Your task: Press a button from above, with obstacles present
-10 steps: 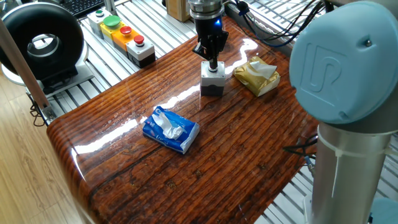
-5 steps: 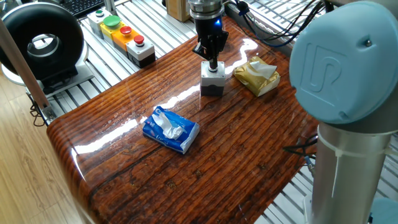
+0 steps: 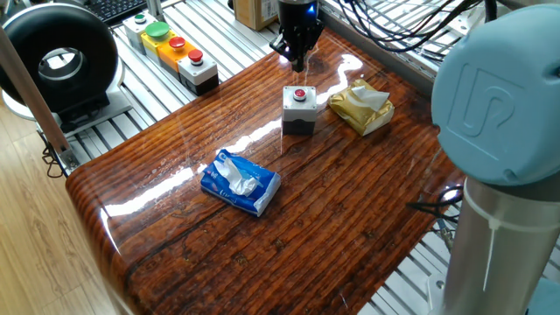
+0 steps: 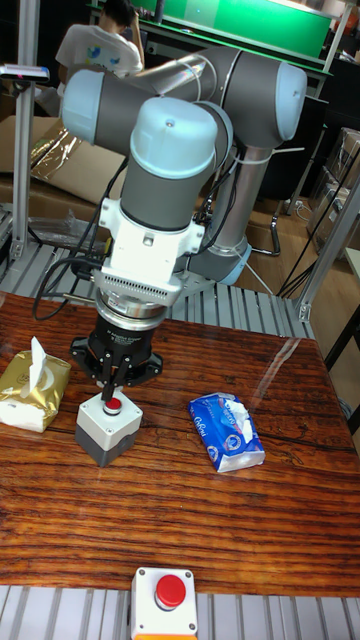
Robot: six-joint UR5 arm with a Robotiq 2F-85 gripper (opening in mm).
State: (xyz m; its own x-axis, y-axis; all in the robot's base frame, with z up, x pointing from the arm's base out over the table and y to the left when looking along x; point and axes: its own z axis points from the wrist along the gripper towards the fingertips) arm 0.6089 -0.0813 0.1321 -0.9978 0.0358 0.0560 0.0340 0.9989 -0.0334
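Observation:
A grey box (image 3: 298, 112) (image 4: 108, 430) with a red button (image 3: 300, 94) (image 4: 113, 405) on top stands on the wooden table (image 3: 332, 219). My gripper (image 3: 297, 59) (image 4: 112, 384) hangs a little above the button and does not touch it. Its fingers meet in a narrow tip, shut on nothing. Two obstacles lie nearby. The gold-tan foil packet (image 3: 361, 107) (image 4: 33, 388) sits close beside the box. The blue-and-white tissue pack (image 3: 240, 182) (image 4: 228, 430) lies further off on the box's other side.
A row of control boxes (image 3: 168, 49) with green and red buttons stands off the table on the metal frame, next to a black round device (image 3: 57, 61). Another red-button box (image 4: 163, 598) sits at the table's edge. My arm's blue joint (image 3: 499, 96) fills the right foreground.
The gripper has moved mostly sideways off the red button, which it was touching half a second ago. The box and both obstacles have not moved.

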